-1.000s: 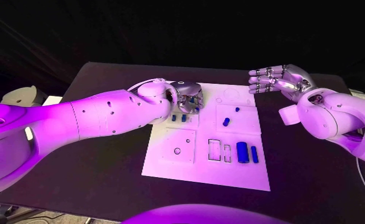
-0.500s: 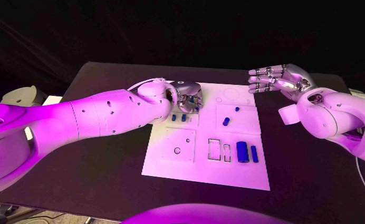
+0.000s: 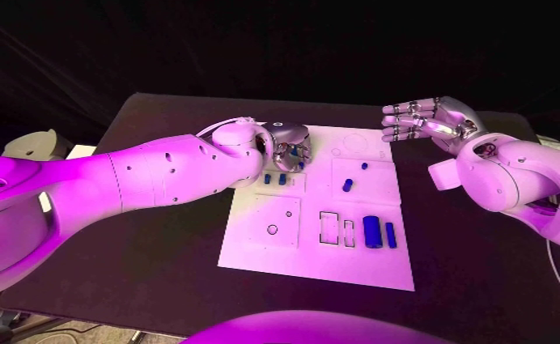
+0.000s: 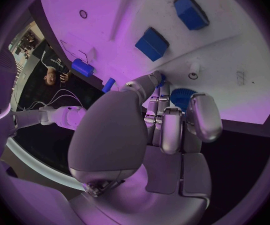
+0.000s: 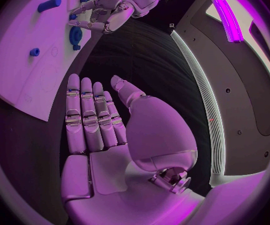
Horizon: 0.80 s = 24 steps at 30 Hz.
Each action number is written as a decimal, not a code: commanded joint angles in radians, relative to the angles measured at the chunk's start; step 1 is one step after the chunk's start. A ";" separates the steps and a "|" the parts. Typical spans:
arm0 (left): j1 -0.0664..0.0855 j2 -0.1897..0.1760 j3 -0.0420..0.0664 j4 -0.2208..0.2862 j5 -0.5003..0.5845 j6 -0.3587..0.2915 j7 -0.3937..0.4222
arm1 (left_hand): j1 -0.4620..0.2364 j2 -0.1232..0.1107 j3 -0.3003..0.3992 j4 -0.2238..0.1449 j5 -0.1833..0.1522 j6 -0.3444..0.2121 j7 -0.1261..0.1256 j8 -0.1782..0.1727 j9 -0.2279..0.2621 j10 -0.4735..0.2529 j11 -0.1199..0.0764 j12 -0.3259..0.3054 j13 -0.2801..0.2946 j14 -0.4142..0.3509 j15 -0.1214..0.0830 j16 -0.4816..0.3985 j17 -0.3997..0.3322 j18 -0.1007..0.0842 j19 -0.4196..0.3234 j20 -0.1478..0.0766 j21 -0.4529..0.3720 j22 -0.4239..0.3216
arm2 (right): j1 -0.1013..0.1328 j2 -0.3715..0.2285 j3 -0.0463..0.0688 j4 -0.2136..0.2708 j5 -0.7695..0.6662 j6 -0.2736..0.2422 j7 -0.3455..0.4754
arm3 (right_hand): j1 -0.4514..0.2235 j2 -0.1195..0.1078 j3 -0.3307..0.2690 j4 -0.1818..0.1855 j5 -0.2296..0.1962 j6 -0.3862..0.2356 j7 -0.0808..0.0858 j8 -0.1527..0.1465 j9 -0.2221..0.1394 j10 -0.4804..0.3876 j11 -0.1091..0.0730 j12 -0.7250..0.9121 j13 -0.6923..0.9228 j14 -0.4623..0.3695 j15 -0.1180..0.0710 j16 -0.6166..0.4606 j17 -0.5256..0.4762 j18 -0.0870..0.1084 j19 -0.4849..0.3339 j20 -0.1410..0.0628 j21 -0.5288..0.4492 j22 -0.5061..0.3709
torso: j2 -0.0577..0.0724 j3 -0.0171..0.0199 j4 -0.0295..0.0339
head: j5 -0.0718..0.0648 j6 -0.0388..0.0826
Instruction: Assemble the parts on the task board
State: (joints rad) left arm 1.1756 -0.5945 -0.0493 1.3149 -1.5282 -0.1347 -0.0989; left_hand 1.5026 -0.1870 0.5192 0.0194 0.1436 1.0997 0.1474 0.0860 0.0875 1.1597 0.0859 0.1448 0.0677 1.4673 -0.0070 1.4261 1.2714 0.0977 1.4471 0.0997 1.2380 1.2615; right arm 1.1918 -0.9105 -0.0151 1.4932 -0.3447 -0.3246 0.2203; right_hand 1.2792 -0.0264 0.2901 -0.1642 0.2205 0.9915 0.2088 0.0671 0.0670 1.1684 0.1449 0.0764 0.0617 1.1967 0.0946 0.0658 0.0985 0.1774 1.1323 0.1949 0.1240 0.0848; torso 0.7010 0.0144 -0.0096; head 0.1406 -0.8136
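The white task board lies mid-table. My left hand hangs over its far left corner, fingers pointing down and closed. Just under them a round blue toothed part lies on the board; the right wrist view shows this part a little apart from the left hand. Two small square blue parts sit just in front of that hand. My right hand floats beyond the board's far right corner, palm open, holding nothing.
Further blue parts lie on the board: a short peg, an oblong piece, a thick cylinder and a thin bar beside two rectangular slots. Black table surrounds the board.
My left hand has stayed over the board's corner. The right hand and the parts stay where they were.
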 commanded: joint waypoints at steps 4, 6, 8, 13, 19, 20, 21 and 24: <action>-0.007 0.001 -0.006 -0.004 -0.012 0.031 -0.023 | -0.004 0.005 0.029 -0.014 -0.002 0.014 0.005 -0.007 -0.003 0.025 -0.002 -0.002 0.004 0.037 0.006 0.007 -0.002 -0.020 0.012 -0.002 0.019 0.017 | -0.001 0.001 0.000 0.001 -0.002 0.017 0.008 | -0.008 -0.002 0.005 0.000 0.005 -0.001 0.004 -0.004 -0.001 -0.004 -0.001 -0.002 -0.001 -0.001 0.002 -0.002 -0.001 0.006 0.005 0.000 -0.006 -0.002 | -0.001 0.0006 0.0001 | 0.001 0.000; -0.007 0.001 -0.006 -0.003 -0.012 0.023 -0.019 | -0.008 0.006 0.035 -0.017 -0.002 0.022 0.004 -0.006 -0.003 0.035 -0.003 -0.002 0.005 0.037 0.005 0.008 -0.002 -0.021 0.013 -0.002 0.024 0.022 | -0.001 0.002 0.000 0.001 -0.002 0.018 0.009 | -0.010 0.000 0.007 0.001 0.005 0.000 0.004 -0.004 -0.001 -0.004 -0.001 -0.002 -0.001 0.000 0.002 -0.002 -0.002 0.006 0.006 0.000 -0.007 -0.003 | -0.001 0.0006 0.0001 | 0.001 0.001; -0.007 0.001 -0.006 -0.001 -0.007 0.008 -0.013 | -0.013 0.006 0.038 -0.019 -0.003 0.029 0.004 -0.005 -0.003 0.045 -0.005 -0.002 0.007 0.037 0.004 0.008 -0.004 -0.021 0.014 -0.003 0.028 0.027 | -0.001 0.002 0.000 0.002 -0.002 0.018 0.009 | -0.010 0.000 0.007 0.001 0.005 0.000 0.004 -0.004 -0.001 -0.004 -0.001 -0.002 -0.001 0.000 0.002 -0.002 -0.002 0.006 0.006 0.000 -0.007 -0.003 | -0.001 0.0007 0.0000 | 0.002 0.002; -0.007 -0.003 -0.003 0.008 -0.003 -0.026 -0.004 | -0.023 0.008 0.042 -0.023 -0.004 0.044 0.001 -0.002 -0.002 0.064 -0.009 -0.004 0.010 0.038 0.001 0.008 -0.007 -0.022 0.017 -0.005 0.035 0.034 | -0.001 0.002 0.000 0.002 -0.002 0.018 0.010 | -0.011 0.000 0.007 0.002 0.005 0.000 0.004 -0.003 -0.001 -0.004 -0.001 -0.002 -0.001 0.000 0.002 -0.001 -0.003 0.006 0.006 0.001 -0.007 -0.003 | -0.001 0.0002 -0.0003 | 0.003 0.004; -0.007 -0.018 0.003 0.028 0.004 -0.063 0.004 | -0.025 0.008 0.043 -0.024 -0.004 0.046 0.000 -0.002 -0.002 0.067 -0.010 -0.005 0.010 0.038 0.000 0.008 -0.007 -0.023 0.017 -0.006 0.037 0.036 | -0.001 0.002 0.000 0.001 -0.002 0.018 0.011 | -0.011 0.000 0.007 0.002 0.005 0.000 0.004 -0.003 -0.001 -0.004 -0.001 -0.002 -0.001 0.000 0.002 -0.001 -0.003 0.006 0.006 0.001 -0.007 -0.003 | -0.001 0.0006 0.0009 | 0.003 0.006; -0.007 -0.022 0.004 0.033 0.007 -0.069 0.005 | -0.025 0.008 0.043 -0.024 -0.004 0.046 0.000 -0.002 -0.002 0.067 -0.010 -0.005 0.010 0.038 0.000 0.008 -0.007 -0.023 0.017 -0.006 0.037 0.036 | -0.001 0.002 0.000 0.001 -0.002 0.018 0.011 | -0.011 0.000 0.007 0.002 0.005 0.000 0.004 -0.003 -0.001 -0.004 -0.001 -0.002 -0.001 0.000 0.002 -0.001 -0.003 0.006 0.006 0.001 -0.007 -0.003 | -0.001 0.0008 0.0011 | 0.003 0.006; -0.007 -0.026 0.006 0.037 0.008 -0.073 0.006 | -0.027 0.008 0.043 -0.025 -0.004 0.047 0.000 -0.002 -0.002 0.069 -0.010 -0.006 0.010 0.038 0.000 0.007 -0.009 -0.023 0.018 -0.006 0.038 0.036 | -0.001 0.002 0.000 0.001 -0.002 0.018 0.011 | -0.011 0.000 0.007 0.002 0.005 0.000 0.004 -0.003 -0.001 -0.004 -0.001 -0.002 -0.001 0.000 0.002 -0.001 -0.003 0.006 0.006 0.001 -0.007 -0.003 | -0.001 0.0010 0.0012 | 0.003 0.007; -0.006 -0.040 0.013 0.056 0.017 -0.082 0.006 | -0.029 0.007 0.043 -0.025 -0.004 0.048 0.000 -0.002 -0.003 0.070 -0.010 -0.007 0.010 0.038 -0.001 0.007 -0.009 -0.023 0.018 -0.006 0.038 0.037 | -0.001 0.002 0.000 0.001 -0.002 0.018 0.011 | -0.011 0.000 0.007 0.002 0.005 0.000 0.004 -0.003 -0.001 -0.004 -0.001 -0.002 -0.001 0.000 0.002 -0.001 -0.003 0.006 0.006 0.001 -0.007 -0.003 | -0.001 0.0005 0.0014 | 0.003 0.009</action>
State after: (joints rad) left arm 1.1685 -0.6320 -0.0377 1.3618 -1.5256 -0.1850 -0.0987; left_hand 1.4833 -0.1821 0.5558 -0.0068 0.1379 1.1399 0.1479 0.0825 0.0851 1.2259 0.0767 0.1382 0.0793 1.4673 -0.0071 1.4304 1.2637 0.0851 1.4578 0.0961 1.2730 1.2978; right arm 1.1917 -0.9095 -0.0151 1.4934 -0.3446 -0.3228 0.2214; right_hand 1.2792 -0.0264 0.2928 -0.1615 0.2205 0.9914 0.2088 0.0671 0.0670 1.1684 0.1449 0.0763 0.0617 1.1967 0.0946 0.0658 0.0974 0.1774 1.1322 0.1950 0.1198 0.0832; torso 0.6999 0.0150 -0.0089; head 0.1438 -0.8060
